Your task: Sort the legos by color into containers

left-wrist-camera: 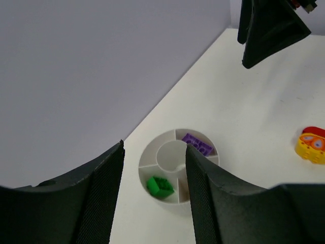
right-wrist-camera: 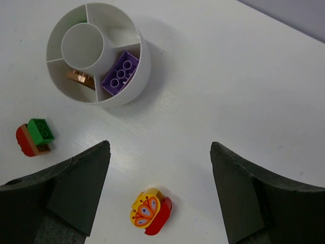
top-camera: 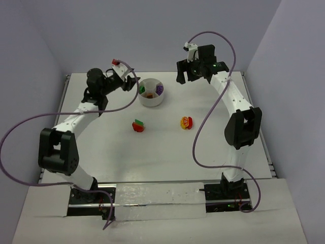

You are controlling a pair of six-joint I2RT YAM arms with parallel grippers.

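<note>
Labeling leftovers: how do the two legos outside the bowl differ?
The green-topped piece is a stack, green on brown and red; the yellow-and-red piece is rounded with a printed pattern. It lies right of the green-topped piece. Both include red.

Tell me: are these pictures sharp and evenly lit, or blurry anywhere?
Top external view: soft, even light, only faint shadows. Left wrist view: the left pincer looms dark and soft-edged near the lens; the white bowl is sharp. Right wrist view: crisp, the bowl casting a soft shadow on the table.
</note>
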